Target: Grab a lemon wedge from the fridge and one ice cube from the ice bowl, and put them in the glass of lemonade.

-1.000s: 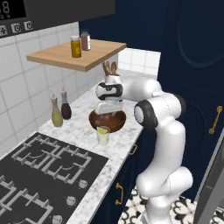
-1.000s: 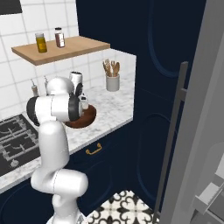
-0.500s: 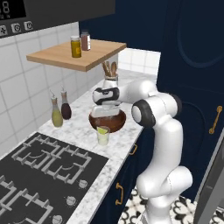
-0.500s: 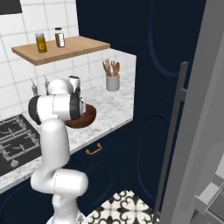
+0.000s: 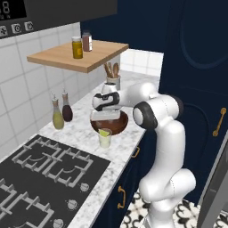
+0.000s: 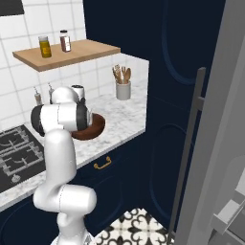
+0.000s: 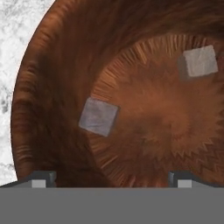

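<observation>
1. The tall light-grey fridge (image 6: 217, 143), with its long vertical handle, stands at the right edge of the right base view, well apart from the counter work; going by the arm's position, the fridge part of the task is not in hand at this moment.
2. The white marble counter (image 5: 84, 133) carries everything the present step needs, with the black gas hob (image 5: 44, 178) beside it, so bowl and glass lie within one short reach of each other.
3. The wide shallow dark-brown wooden ice bowl (image 5: 116, 128) sits near the counter's front edge, directly under the hand, which hangs low over it, probably to pick a cube.
4. The two-finger gripper (image 7: 109, 177) points down into the bowl with its jaws spread as wide as they go and nothing between them; its small dark tips (image 7: 40, 178) frame bare wood.
5. The small clear glass of lemonade (image 5: 105, 137) stands just beside the bowl on the hob side, a pale yellow-green lemon wedge (image 5: 104, 132) apparently already at its rim.
6. Two pale square ice cubes lie well apart on the bowl's floor: the nearer ice cube (image 7: 99, 116) sits ahead of the left tip, the farther ice cube (image 7: 200, 61) off to the upper right. Neither is centred between the jaws, so a small shift seems needed before closing.
</observation>
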